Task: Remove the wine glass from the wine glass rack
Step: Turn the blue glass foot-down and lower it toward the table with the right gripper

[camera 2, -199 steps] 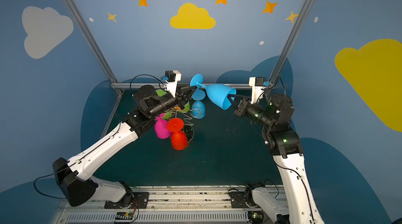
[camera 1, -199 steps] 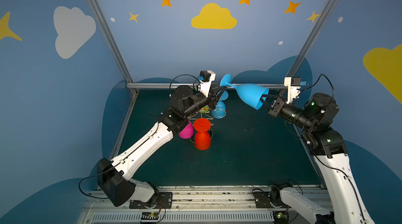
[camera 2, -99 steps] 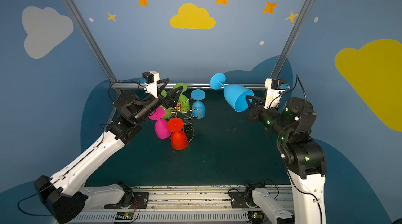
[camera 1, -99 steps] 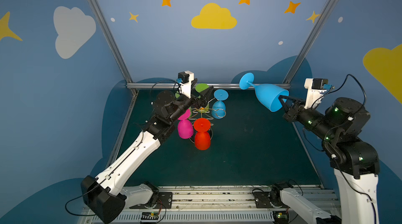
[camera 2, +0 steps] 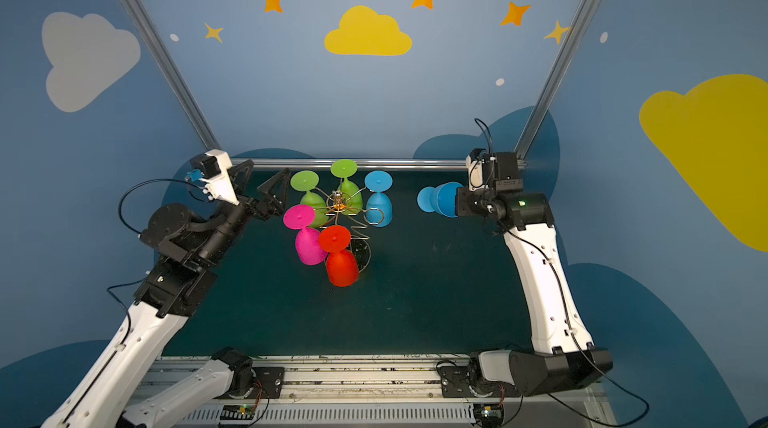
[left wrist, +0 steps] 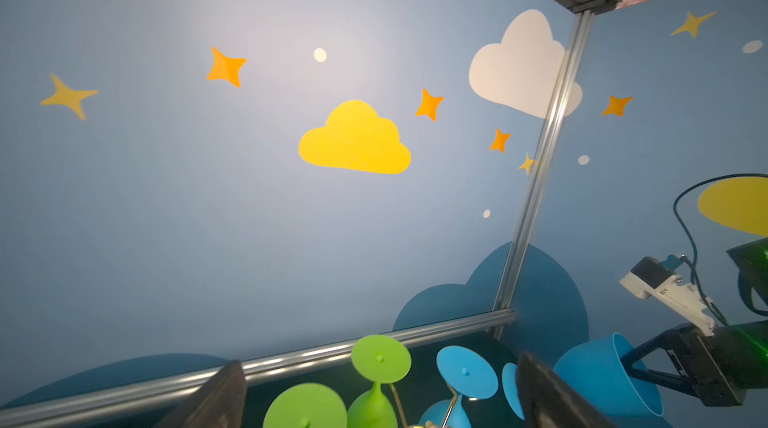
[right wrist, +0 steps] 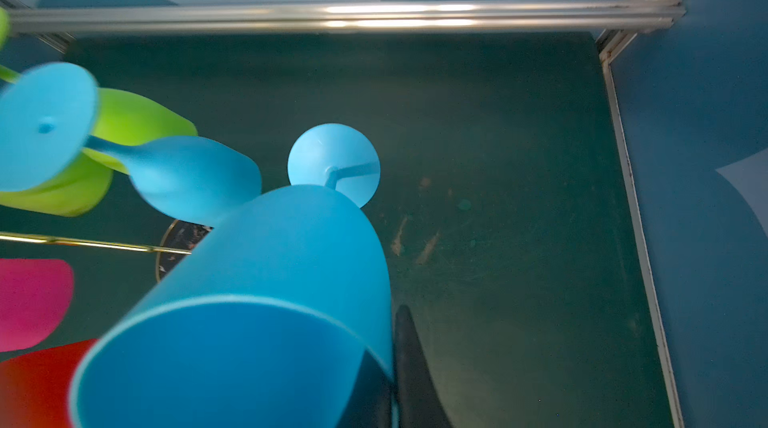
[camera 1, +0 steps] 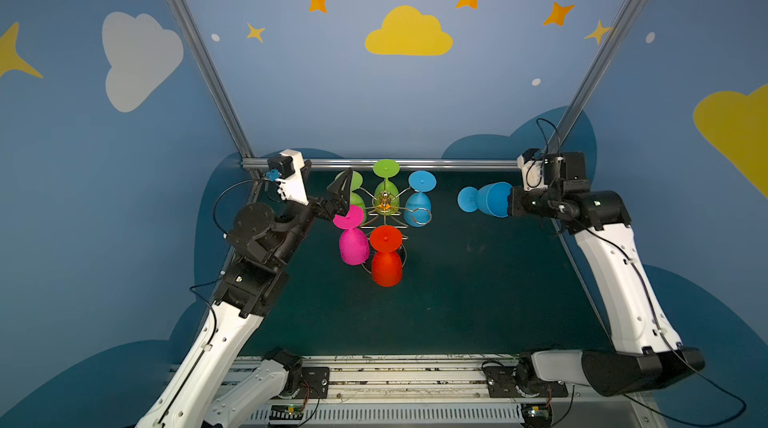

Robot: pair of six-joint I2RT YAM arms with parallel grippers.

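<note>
My right claw (camera 1: 508,205) is clamped on the rim of the blue glass (camera 1: 484,199). In the right wrist view one finger (right wrist: 405,347) lies along the outside of the bowl, and the left wrist view shows the other reaching inside it, the only thing in that bowl. The glass lies on its side straight out ahead of the claw, mouth toward the wrist and foot pointing away at the rack (camera 1: 384,201). It is off the rack, with a stretch of open mat (camera 1: 457,301) between foot and wire. The rack stands well beyond the fingertips of this claw. My left claw (camera 2: 268,170) is spread wide and grips nothing. It sits just beside the rack. A green glass (camera 2: 305,185) hangs nearest its fingertips, apart from them as far as I can tell. The pink glass (camera 1: 353,245) hangs close under that claw on the side toward me. Farther ahead of it hang a second green (camera 2: 344,168) and a pale blue glass (camera 1: 422,180). The red glass (camera 1: 386,264) hangs past the pink one. All five hang bowl down from the rack's loops, feet on top.
</note>
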